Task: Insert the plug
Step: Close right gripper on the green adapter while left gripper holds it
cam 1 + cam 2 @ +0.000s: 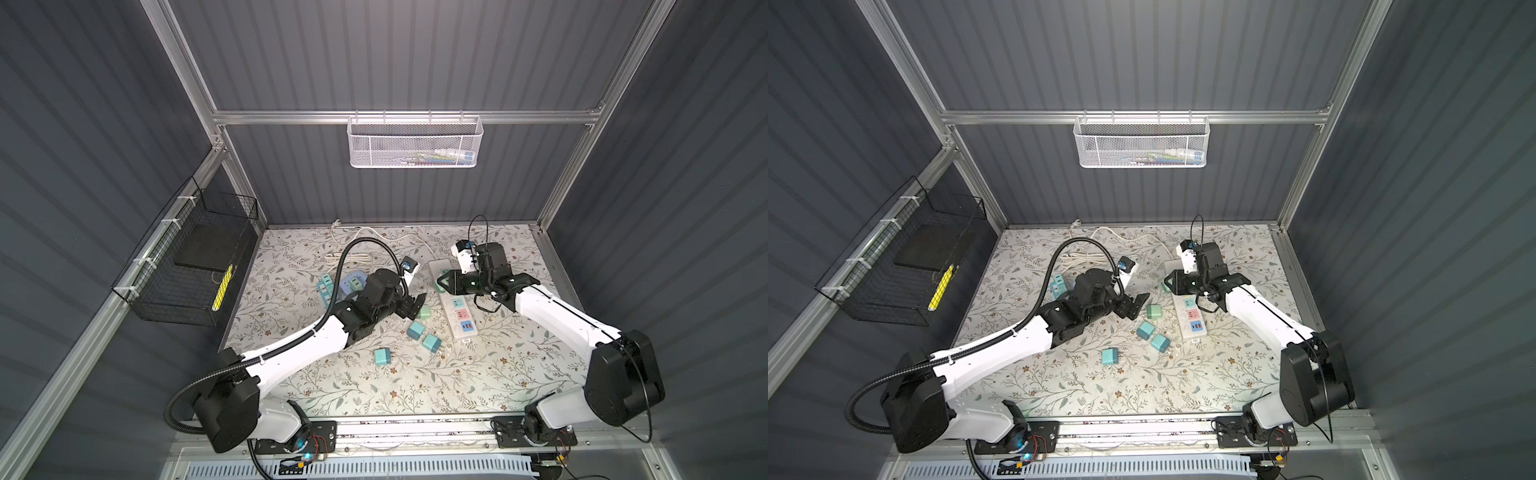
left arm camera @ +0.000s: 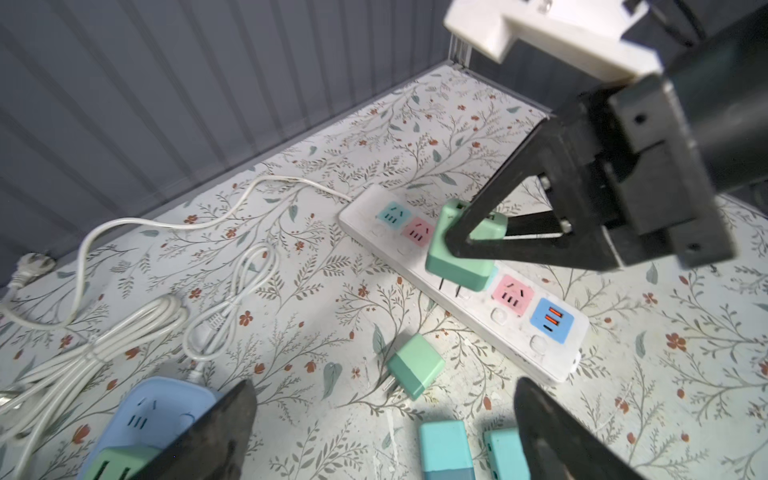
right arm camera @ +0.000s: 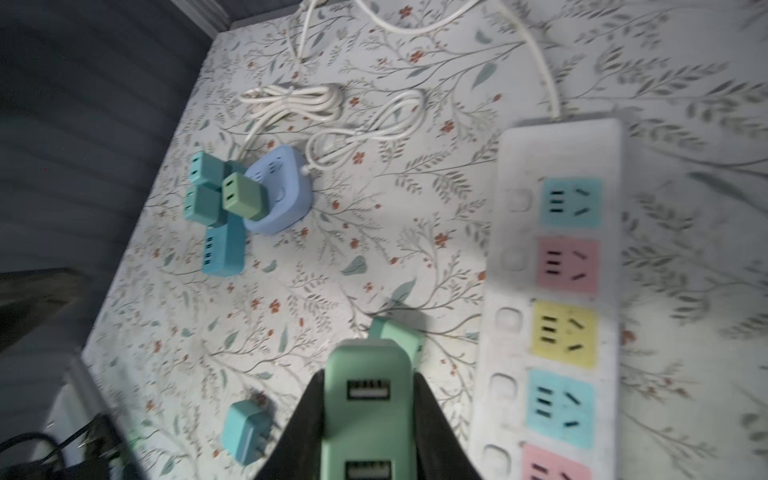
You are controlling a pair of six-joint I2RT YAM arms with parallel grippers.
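While right tool (image 3: 369, 375) clamps green plug (image 3: 368, 419), left tool (image 2: 384, 384) spread apart, white power strip (image 3: 512, 249) near.

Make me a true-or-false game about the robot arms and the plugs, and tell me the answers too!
1. The right gripper holds a green plug. True.
2. The green plug is already pushed into the white power strip. False: its two prongs are bare, just above the strip.
3. The left gripper is grabbing a plug. False: it is open and empty, above the loose plugs on the table.
4. An olive-green plug sits on the blue socket block. True.
5. Every socket on the strip is pink. False: there is a yellow socket too, and some blue ones.
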